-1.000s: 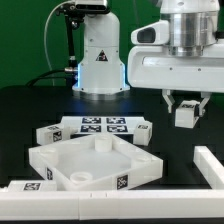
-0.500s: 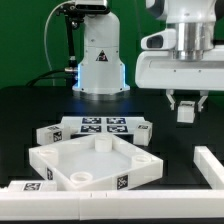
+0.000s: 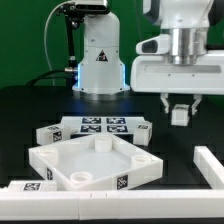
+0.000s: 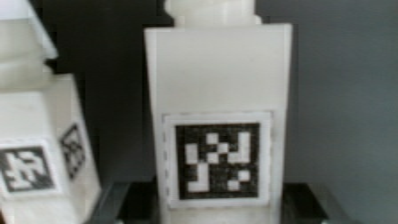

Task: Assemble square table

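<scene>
Exterior view: arm (image 3: 185,30) cut off at upper right edge. Leg (image 3: 180,116) partly hidden within gripper (image 3: 180,111). White tray (image 3: 50,158) covers marker board's (image 3: 100,125) near edge. Wrist view: tag (image 4: 219,150) blurred.

Δ since 0.5 s ago | end effector (image 3: 180,107): shifts slightly toward frame left, upper right of the exterior view | leg (image 3: 179,116): clamped between the fingers, travels with it by the same small leftward step | wrist housing (image 3: 180,65): slides left too, its left edge reaching further toward frame centre
</scene>
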Controlling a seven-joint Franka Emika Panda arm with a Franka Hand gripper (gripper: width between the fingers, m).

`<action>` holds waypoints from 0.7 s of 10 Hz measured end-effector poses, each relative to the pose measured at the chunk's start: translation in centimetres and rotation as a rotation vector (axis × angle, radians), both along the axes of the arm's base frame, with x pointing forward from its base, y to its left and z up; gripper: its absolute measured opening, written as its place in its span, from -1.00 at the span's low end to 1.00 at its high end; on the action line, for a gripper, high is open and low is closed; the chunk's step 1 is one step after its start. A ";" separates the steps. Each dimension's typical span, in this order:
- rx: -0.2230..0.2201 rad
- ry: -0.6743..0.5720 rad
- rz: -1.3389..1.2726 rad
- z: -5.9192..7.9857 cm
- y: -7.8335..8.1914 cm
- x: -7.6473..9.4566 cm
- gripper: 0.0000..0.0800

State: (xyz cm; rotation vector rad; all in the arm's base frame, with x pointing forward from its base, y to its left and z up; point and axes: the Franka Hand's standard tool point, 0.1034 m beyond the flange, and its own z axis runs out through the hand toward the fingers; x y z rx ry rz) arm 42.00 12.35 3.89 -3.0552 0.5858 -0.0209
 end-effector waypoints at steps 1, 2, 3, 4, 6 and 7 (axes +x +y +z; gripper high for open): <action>-0.012 0.012 -0.001 -1.1 -0.3 -0.4 -0.29; -0.023 0.016 0.000 -2.1 -0.5 -0.8 -0.29; -0.026 0.019 -0.003 -2.4 -0.6 -0.9 -0.29; -0.025 0.003 0.000 -2.3 -0.3 -0.7 -0.29; -0.025 0.003 0.004 -2.3 -0.3 -0.8 -0.13; -0.023 0.007 0.009 -2.2 -0.1 -0.7 0.28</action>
